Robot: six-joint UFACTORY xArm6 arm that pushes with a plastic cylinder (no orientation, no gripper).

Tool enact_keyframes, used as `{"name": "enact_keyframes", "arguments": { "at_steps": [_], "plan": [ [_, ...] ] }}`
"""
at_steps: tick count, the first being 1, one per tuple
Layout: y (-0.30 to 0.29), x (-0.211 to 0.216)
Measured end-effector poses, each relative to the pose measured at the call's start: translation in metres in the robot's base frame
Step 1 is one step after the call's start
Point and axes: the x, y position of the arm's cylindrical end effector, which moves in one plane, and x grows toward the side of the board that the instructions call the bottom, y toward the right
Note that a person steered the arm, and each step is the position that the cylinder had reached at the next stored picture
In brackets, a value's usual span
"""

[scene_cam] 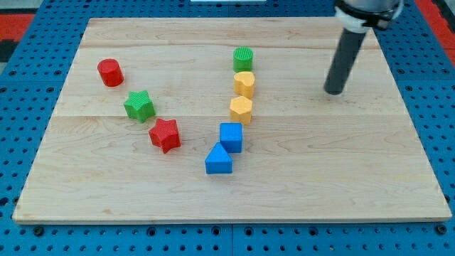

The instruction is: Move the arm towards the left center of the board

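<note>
My tip [333, 91] rests on the wooden board [370, 178] at the view's right, well to the right of the blocks. A column stands at the board's middle: a green cylinder [243, 58], a yellow heart-like block [244, 83], a yellow hexagon [241, 110], a blue cube [231, 136] and a blue triangular block [218, 160]. On the left, a red cylinder [110, 72], a green star [139, 106] and a red star [165, 135] run diagonally downward to the right.
The board lies on a blue perforated table [28, 128]. A red area [434, 21] shows at the view's top right corner.
</note>
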Motion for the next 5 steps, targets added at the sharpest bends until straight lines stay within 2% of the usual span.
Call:
{"name": "enact_keyframes", "arguments": {
  "at_steps": [5],
  "plan": [
    [-0.0157,0.0017]
  ]
}}
